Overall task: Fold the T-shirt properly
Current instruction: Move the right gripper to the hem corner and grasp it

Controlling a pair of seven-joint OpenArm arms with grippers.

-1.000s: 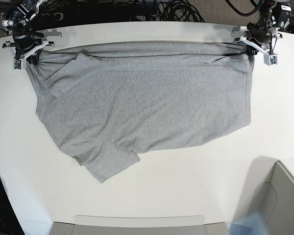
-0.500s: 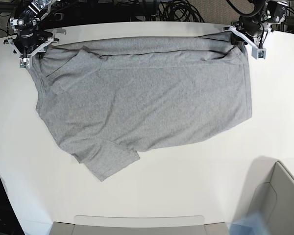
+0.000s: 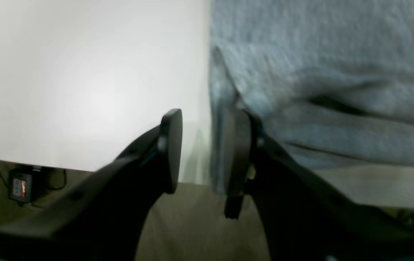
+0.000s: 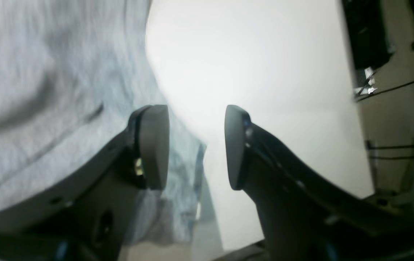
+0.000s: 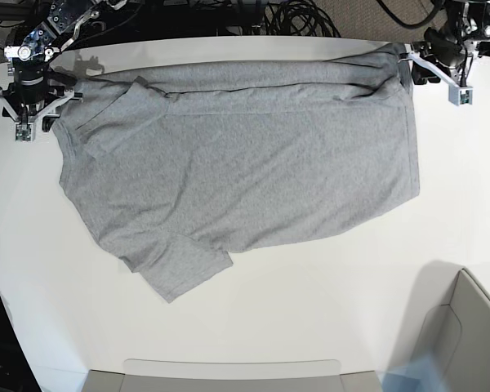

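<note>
Hovering open-jawed and empty beside the grey T-shirt (image 5: 245, 171), your left gripper (image 5: 441, 75) and right gripper (image 5: 28, 110) sit between folds; next, judge fresh grasp points.

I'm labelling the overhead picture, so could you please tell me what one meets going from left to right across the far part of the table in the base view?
Right gripper, open at the shirt's edge → T-shirt, lying flat on the white table → left gripper, open beside the shirt's other corner.
</note>
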